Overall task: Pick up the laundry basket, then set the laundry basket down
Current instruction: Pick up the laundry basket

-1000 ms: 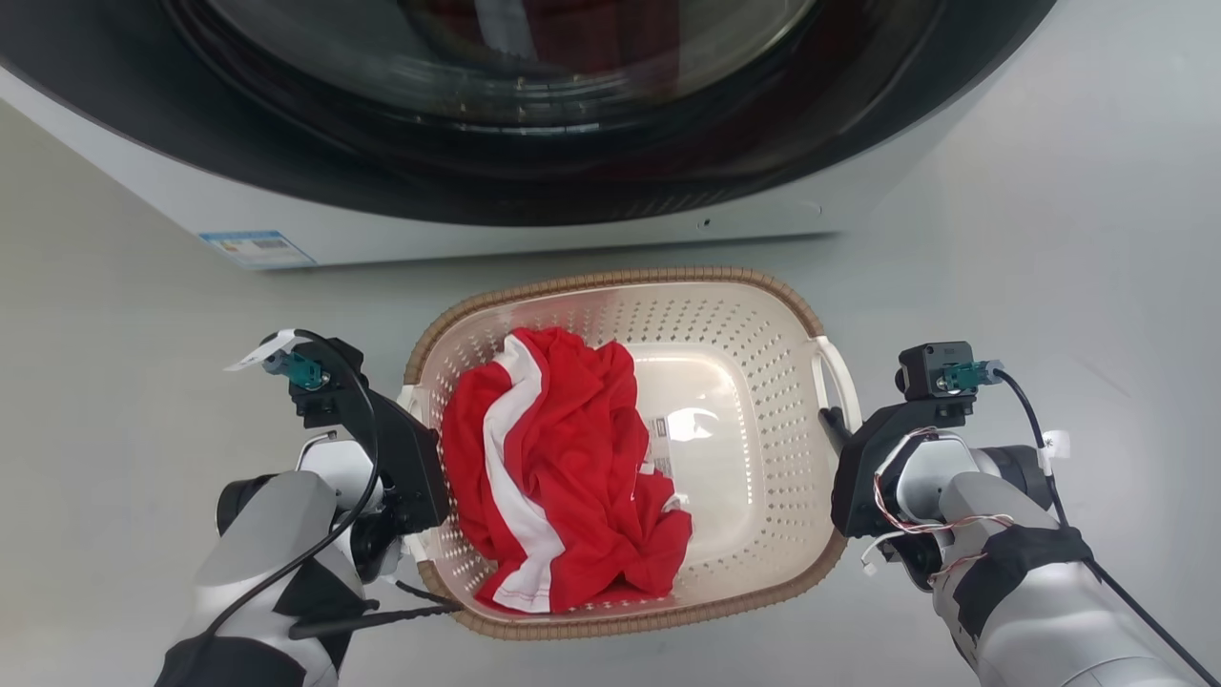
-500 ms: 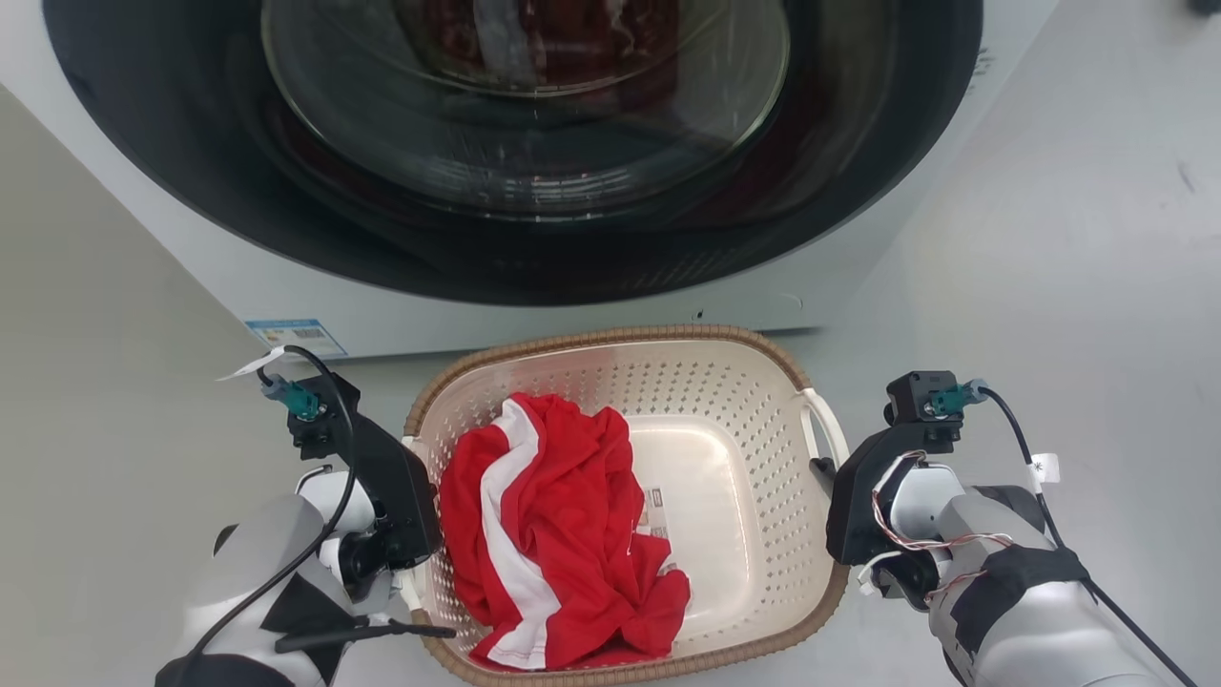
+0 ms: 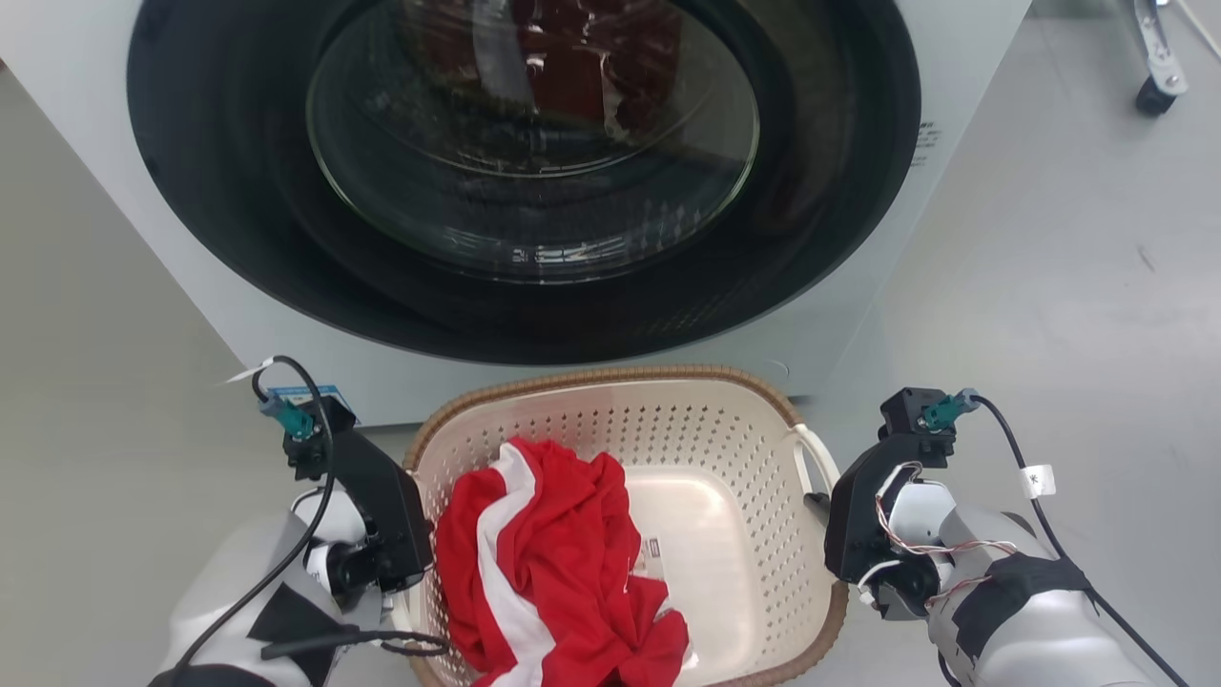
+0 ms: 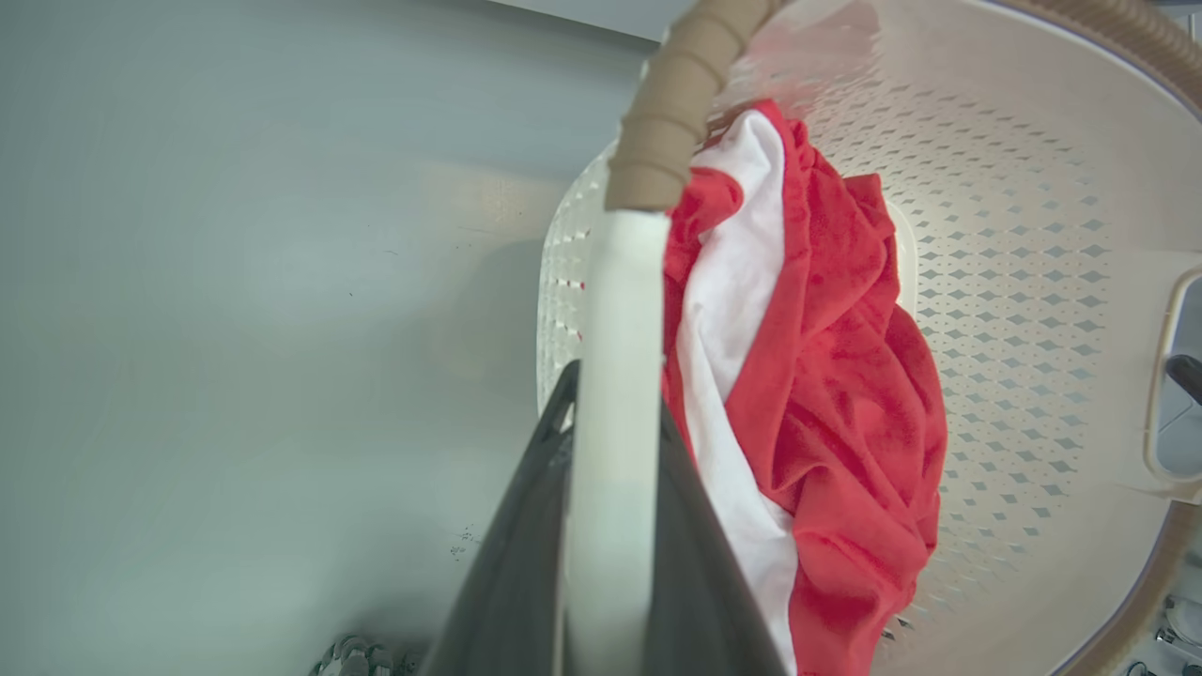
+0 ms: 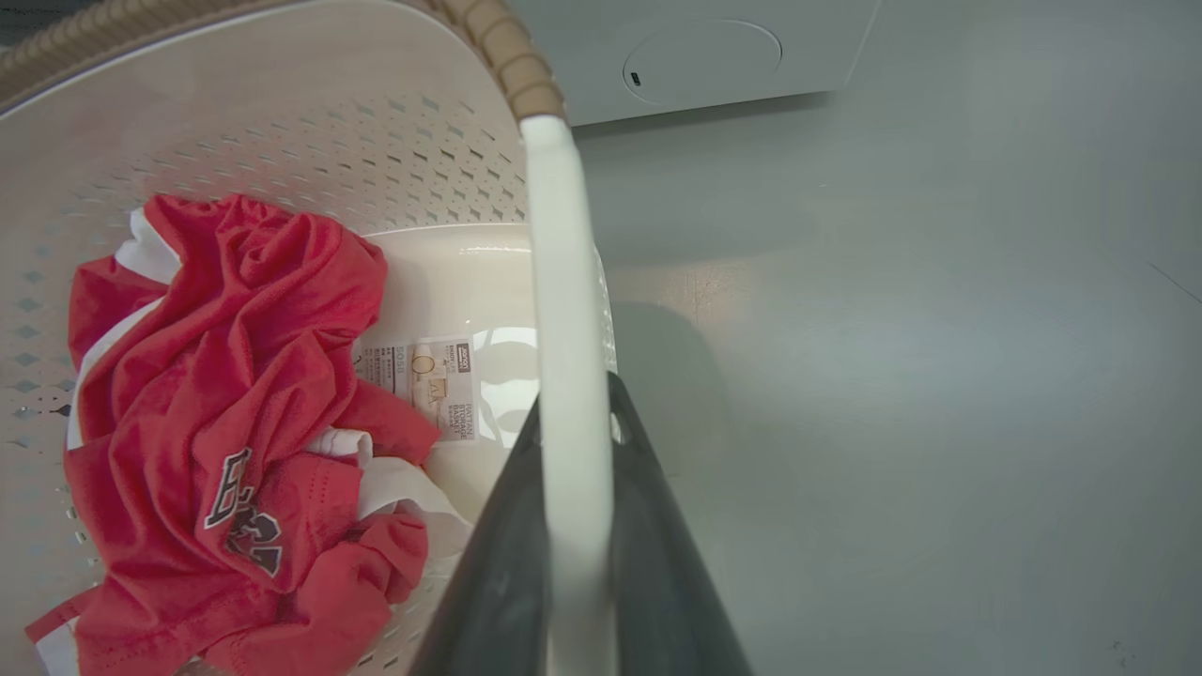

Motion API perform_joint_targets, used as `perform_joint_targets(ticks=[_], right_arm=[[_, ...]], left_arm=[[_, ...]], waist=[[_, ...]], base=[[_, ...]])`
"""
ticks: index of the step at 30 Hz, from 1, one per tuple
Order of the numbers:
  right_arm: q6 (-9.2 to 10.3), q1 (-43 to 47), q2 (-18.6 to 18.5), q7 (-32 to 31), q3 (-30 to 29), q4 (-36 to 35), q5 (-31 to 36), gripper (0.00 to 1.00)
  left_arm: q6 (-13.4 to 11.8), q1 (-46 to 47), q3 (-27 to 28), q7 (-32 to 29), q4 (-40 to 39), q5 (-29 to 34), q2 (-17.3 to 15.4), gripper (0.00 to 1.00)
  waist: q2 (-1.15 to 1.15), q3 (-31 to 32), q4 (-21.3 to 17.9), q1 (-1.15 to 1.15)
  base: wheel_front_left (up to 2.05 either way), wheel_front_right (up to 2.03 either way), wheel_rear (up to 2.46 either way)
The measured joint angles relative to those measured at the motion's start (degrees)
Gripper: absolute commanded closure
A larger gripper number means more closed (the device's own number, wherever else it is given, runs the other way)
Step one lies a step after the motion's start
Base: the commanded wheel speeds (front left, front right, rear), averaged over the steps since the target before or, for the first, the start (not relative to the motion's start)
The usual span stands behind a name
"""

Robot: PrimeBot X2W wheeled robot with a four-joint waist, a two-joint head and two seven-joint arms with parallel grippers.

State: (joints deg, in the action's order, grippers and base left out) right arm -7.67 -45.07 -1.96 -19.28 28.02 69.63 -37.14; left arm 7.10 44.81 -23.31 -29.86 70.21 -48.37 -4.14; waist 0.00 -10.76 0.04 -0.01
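Cream-white perforated plastic laundry basket (image 3: 668, 429) is held before the white washing machine (image 3: 963, 191), its white loop handles (image 3: 818, 458) clamped by the left gripper (image 4: 610, 394) and right gripper (image 5: 575, 399). Lifting seems in hand; level lowering is called for next.
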Motion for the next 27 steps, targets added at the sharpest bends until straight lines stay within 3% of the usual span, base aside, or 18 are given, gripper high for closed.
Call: perform_joint_targets(ticks=[27], right_arm=[[0.0,5.08,0.18,-5.66,1.87,0.4,-4.71,1.0]], left_arm=[[-0.01,-5.43,-0.45,-3.77,1.62,-2.08,-0.05,1.0]], waist=[[0.0,9.58,-0.6,0.01]], base=[[0.0,0.0,0.0]])
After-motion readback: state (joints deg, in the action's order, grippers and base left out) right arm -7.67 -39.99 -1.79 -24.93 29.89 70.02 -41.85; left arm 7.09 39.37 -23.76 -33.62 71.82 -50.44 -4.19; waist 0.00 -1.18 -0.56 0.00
